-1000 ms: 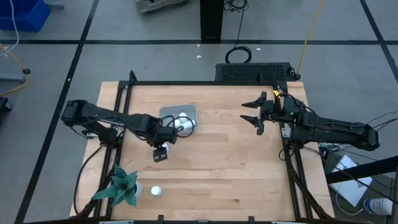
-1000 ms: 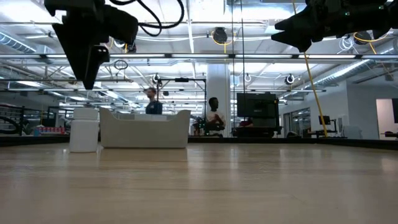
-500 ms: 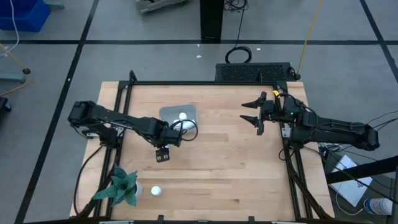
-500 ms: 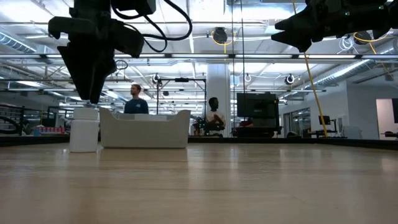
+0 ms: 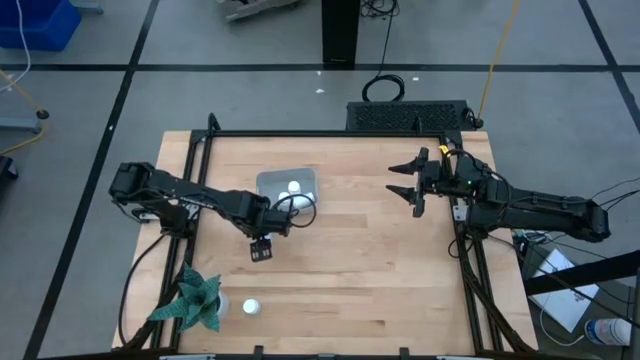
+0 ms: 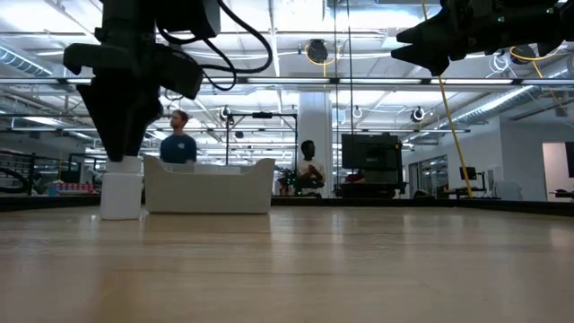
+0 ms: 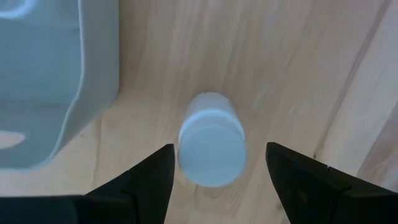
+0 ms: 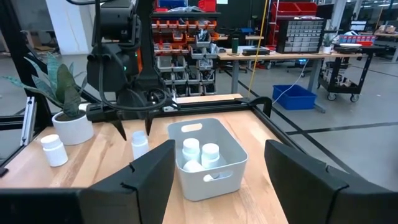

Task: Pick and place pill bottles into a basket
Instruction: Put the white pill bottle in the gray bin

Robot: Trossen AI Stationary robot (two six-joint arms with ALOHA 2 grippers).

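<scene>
A white pill bottle [image 7: 211,146] stands upright on the table just beside the pale grey-blue basket [image 7: 56,81]; both also show in the low view, bottle [image 6: 121,188] and basket [image 6: 209,186]. My left gripper [image 7: 214,180] is open and points down over this bottle, one finger on either side, touching nothing. The basket [image 8: 208,158] holds a few bottles [image 8: 210,152]. Another bottle [image 5: 251,306] stands near the front left. My right gripper [image 5: 405,183] is open and empty, raised over the table's far right.
A green star-shaped plant [image 5: 195,300] in a white pot stands at the front left corner, close to the lone bottle. A black frame [image 5: 320,133] runs around the table edge. People show in the room behind the table [image 6: 178,144].
My left gripper has come down over the bottle beside the basket, its open fingers now low around the bottle's cap. The bottle and the basket have stayed where they were. A person in the background has walked across behind the basket.
</scene>
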